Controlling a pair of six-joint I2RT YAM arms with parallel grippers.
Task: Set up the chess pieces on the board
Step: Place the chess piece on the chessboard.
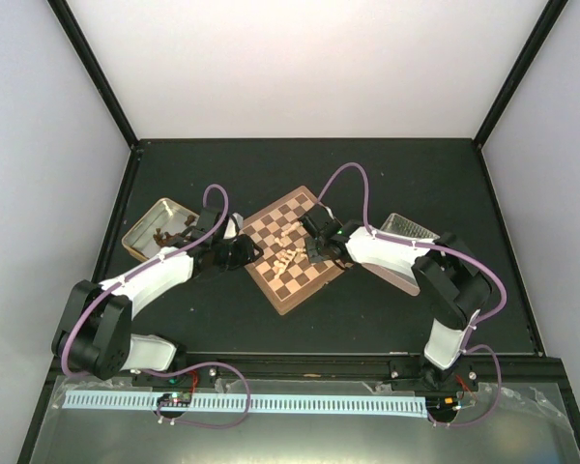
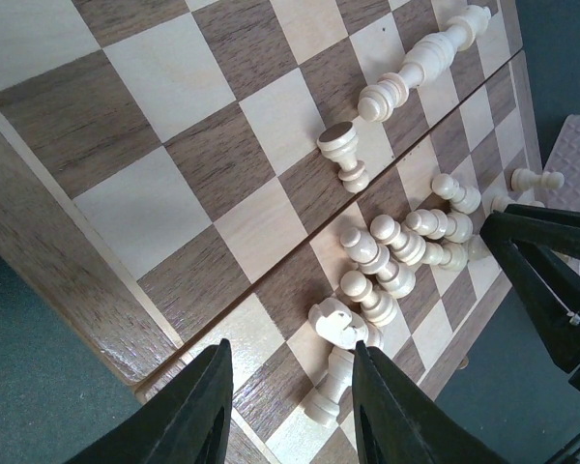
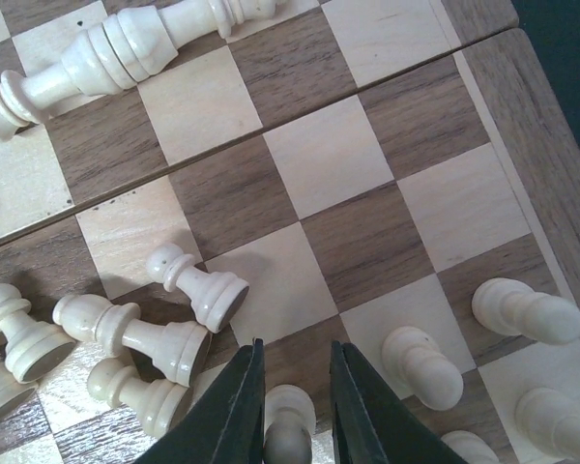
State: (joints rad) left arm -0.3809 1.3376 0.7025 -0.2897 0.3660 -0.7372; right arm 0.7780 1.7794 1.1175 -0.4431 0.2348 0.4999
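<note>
I saw the board turned cornerwise to me. The left claw hung open at its 9 o'clock corner, over a fallen piece. The right claw, at 3 o'clock from the heap of cream pieces, straddled an upright pawn; I couldn't tell whether it gripped.

board: dark-brown/tan checks, reddish rim | chess pieces: cream | table: black

Bright, even light — soft short shadows on the board; wrist views sharp.
</note>
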